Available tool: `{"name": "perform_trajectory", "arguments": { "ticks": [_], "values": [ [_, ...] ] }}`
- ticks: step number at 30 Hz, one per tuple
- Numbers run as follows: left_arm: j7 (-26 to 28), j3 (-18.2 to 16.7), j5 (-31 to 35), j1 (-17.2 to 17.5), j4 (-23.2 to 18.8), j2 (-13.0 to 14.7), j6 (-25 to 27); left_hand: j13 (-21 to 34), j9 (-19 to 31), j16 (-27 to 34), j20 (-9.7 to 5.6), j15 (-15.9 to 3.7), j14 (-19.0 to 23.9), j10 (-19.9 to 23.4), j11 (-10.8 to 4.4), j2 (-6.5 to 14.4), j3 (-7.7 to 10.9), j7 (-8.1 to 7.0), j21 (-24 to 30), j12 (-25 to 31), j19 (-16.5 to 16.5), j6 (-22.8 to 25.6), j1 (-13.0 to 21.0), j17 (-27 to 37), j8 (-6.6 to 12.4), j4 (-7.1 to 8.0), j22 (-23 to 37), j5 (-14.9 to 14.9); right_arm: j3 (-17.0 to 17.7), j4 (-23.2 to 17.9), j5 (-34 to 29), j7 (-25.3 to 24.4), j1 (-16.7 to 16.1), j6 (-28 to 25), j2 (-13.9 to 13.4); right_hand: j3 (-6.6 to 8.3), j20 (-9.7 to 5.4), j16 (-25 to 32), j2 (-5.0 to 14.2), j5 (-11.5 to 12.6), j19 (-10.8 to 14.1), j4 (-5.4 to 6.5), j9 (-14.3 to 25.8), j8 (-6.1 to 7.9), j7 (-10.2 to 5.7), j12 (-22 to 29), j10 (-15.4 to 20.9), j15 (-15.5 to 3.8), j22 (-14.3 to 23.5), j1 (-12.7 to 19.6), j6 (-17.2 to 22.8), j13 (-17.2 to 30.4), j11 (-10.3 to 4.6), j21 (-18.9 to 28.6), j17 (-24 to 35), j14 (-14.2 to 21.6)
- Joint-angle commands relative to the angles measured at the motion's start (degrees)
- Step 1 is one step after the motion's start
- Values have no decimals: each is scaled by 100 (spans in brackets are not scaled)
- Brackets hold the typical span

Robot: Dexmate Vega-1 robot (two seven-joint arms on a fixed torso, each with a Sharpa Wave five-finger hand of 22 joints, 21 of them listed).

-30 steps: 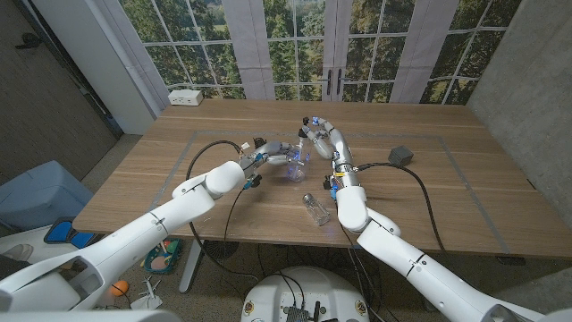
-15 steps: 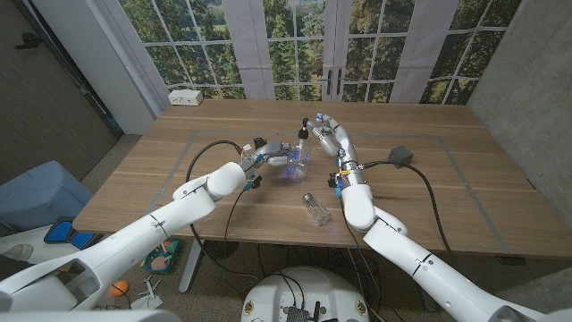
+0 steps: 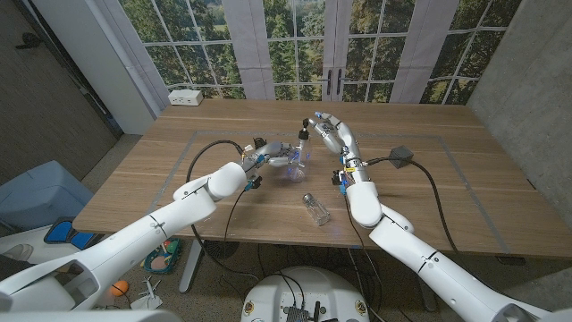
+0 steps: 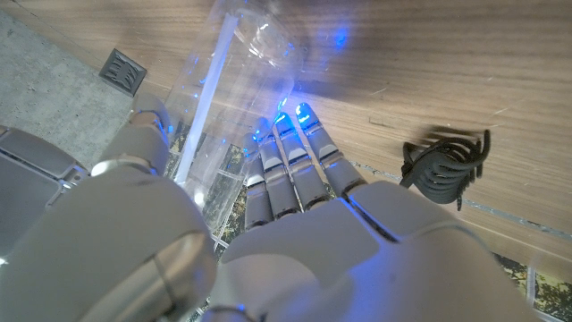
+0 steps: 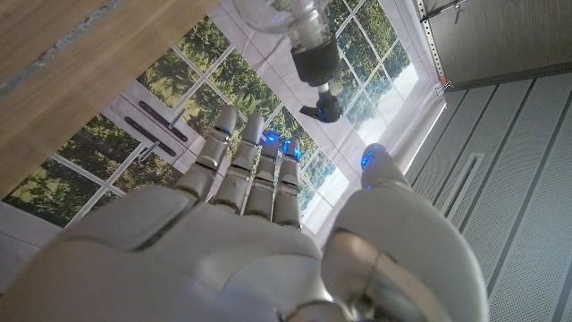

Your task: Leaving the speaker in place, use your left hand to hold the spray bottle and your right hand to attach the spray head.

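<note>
Left hand (image 3: 268,154) grips the spray bottle (image 3: 292,161) near the middle of the table (image 3: 465,192), fingers (image 4: 295,161) wrapped around the clear body. Right hand (image 3: 331,136) hovers just beside it, fingers spread with nothing between them, palm turned toward the bottle.

That bottle is clear plastic, standing upright, lit blue by the fingertip lights. In the left wrist view a thin white tube runs down inside it. The spray head (image 3: 305,130) sits on top: dark collar, dark nozzle, seen plainly in the right wrist view (image 5: 315,63).

Against half a second ago, the right hand has drawn back from the spray head and now stands a little farther toward the table's right side. A second ago it was open near the bottle's top. The left hand has kept its grip in the same spot.

Counts: one spray bottle, one spray head. One small clear bottle (image 3: 315,208) lies on its side toward the near edge. One dark speaker (image 3: 401,155) sits right of centre.
</note>
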Motion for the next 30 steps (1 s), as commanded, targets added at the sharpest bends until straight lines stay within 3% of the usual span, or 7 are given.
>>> {"name": "perform_trajectory", "arguments": {
  "ticks": [1,16,24,28,30],
  "values": [
    [52,61,251,-16,-88,3,116,20,33,11,-5,-921,26,767,-772,1129,560,-446,45,19,-15,1488,1103,27,19,524,9,17,85,-102,10,313,19,196,-148,24,27,-74,43,55,-88,-117,27,60,-41,-15,-73,-1,-10,116,117,-6,-11,-44,-24,-171],
    [77,96,396,-10,-155,-23,203,20,38,8,-5,-915,20,751,-777,1124,559,-448,59,10,-21,1483,1106,28,13,529,7,14,86,-244,-53,805,82,261,-368,100,70,-257,108,116,-368,-327,28,91,-185,-30,-348,43,-24,234,452,-91,2,-185,-135,-572],
    [107,109,479,10,-199,-20,238,21,41,6,-4,-920,14,763,-775,1123,561,-456,66,13,-27,1483,1113,27,11,527,7,14,87,-320,-104,964,115,146,-430,108,141,-365,140,132,-554,-349,21,93,-225,-51,-520,112,-30,197,614,-143,47,-281,-198,-799],
    [147,112,538,28,-223,-12,231,21,43,7,-6,-919,15,753,-774,1125,561,-448,70,9,-27,1485,1113,29,11,530,6,13,86,-434,-169,1047,118,-105,-483,91,227,-456,173,129,-711,-316,17,57,-200,-73,-694,252,-35,93,647,-186,85,-367,-245,-989],
    [162,105,546,39,-233,-13,222,21,43,7,-7,-918,16,757,-772,1130,564,-453,72,10,-28,1484,1113,29,10,533,6,14,92,-478,-180,1046,108,-218,-484,69,246,-481,182,123,-740,-291,16,1,-98,-86,-809,265,-38,8,581,-216,109,-398,-276,-1025]
  ]
}}
